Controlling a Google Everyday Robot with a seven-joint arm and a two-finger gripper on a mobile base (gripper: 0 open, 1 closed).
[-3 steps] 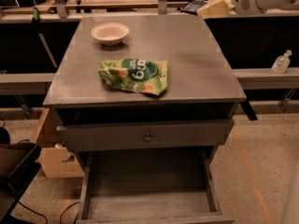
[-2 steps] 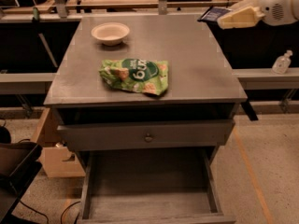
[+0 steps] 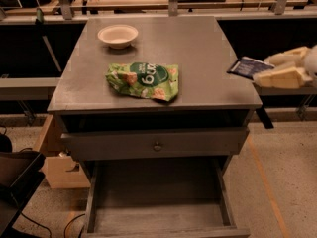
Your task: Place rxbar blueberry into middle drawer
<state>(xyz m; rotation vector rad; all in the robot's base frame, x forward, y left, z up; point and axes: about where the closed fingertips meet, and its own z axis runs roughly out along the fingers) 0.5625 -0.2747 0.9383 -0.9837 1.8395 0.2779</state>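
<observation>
Nearest the camera, the middle drawer (image 3: 156,214) is seen pulled fully out at the bottom of the cabinet, its plank floor bare and nothing laid in it. Just above it, a closed drawer front (image 3: 148,144) with a small round knob (image 3: 157,146) is found, and above that a dark open slot under the top.

On the cabinet top (image 3: 198,58) a green chip bag (image 3: 143,80) is lying near the front edge. Level with it, at the right edge of the top, the rxbar blueberry (image 3: 243,66) is held in the air, partly over the corner and partly beyond it. The gripper (image 3: 261,69) is placed to the right of the cabinet, and its two pale fingers (image 3: 282,77) are clamped on the bar's right end. Further back on the top, a white bowl (image 3: 118,35) is set near the left rear corner.

The step in hand is judged to be the carry: the bar is grasped and lifted, but the drawer is not yet reached. For the next move, the bar is to be brought forward past the front edge, lowered in front of the closed drawer front, and centred over the open box before the grip is released. The chip bag is best left undisturbed.
</observation>
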